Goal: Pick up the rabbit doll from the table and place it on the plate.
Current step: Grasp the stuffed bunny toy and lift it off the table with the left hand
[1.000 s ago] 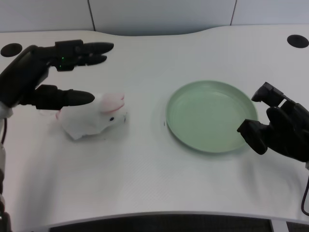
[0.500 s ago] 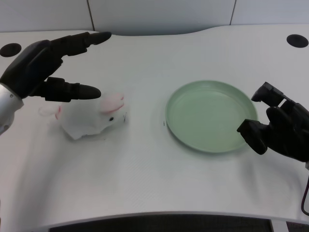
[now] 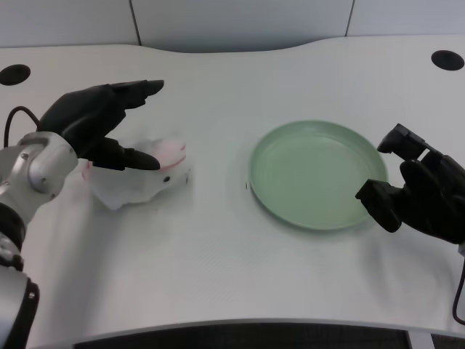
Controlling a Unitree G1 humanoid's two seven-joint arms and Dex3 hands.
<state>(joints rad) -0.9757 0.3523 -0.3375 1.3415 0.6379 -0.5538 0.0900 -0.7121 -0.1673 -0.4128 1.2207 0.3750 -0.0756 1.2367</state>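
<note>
Soft white rabbit doll (image 3: 138, 182) with pink ears lies on the smooth tabletop (image 3: 218, 254) — just under the left hand (image 3: 98, 127), whose glossy black fingers (image 3: 134, 89) are spread, holding nothing; since half a second ago the hand has dropped lower over it — the round pale-green plate (image 3: 316, 174) sits well right of them

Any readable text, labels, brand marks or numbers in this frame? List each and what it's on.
None readable.
rabbit doll: no tag or print visible.
plate: plain green, no marking.
left hand: plain black, no lettering that shows.
table: plain white, no lettering or stickers.
</note>
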